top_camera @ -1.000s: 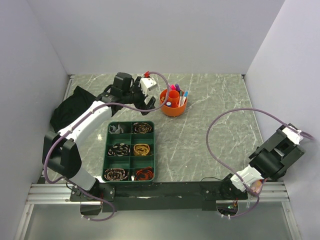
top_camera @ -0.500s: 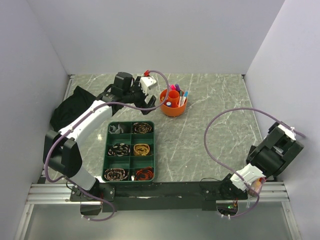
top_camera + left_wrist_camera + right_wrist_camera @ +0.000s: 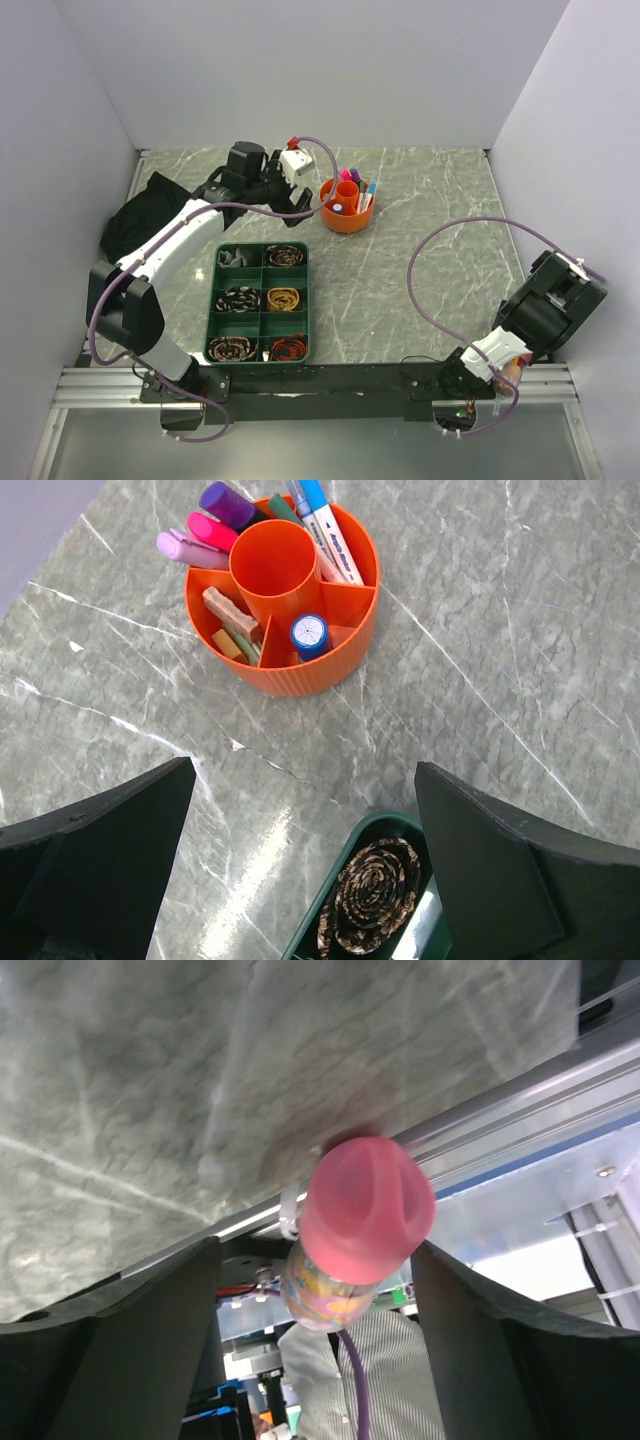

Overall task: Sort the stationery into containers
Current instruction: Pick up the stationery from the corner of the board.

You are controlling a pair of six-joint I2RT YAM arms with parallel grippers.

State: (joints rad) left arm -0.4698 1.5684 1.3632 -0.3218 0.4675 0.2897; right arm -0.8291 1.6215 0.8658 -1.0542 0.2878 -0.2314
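Observation:
The round orange pot (image 3: 347,215) stands at the back middle of the table. In the left wrist view the pot (image 3: 300,675) holds pink (image 3: 215,530) and purple (image 3: 228,500) markers, a blue-and-white marker (image 3: 325,525), a beige block (image 3: 230,612) and a blue-capped piece (image 3: 309,633) round its central tube (image 3: 272,565). My left gripper (image 3: 298,200) (image 3: 305,860) hovers just left of the pot, open and empty. My right gripper (image 3: 497,358) (image 3: 315,1340) is folded low at the near right edge, open, with a pink-capped bottle between its fingers.
A green six-compartment tray (image 3: 262,345) of coiled bands lies left of centre; its corner (image 3: 345,850) shows below my left gripper. A black cloth (image 3: 140,215) lies at the far left. The pink-capped bottle (image 3: 365,1210) hangs at the table's near edge by the right arm's base.
The right arm has folded lower and drawn in toward the near edge. The left gripper has stayed by the pot.

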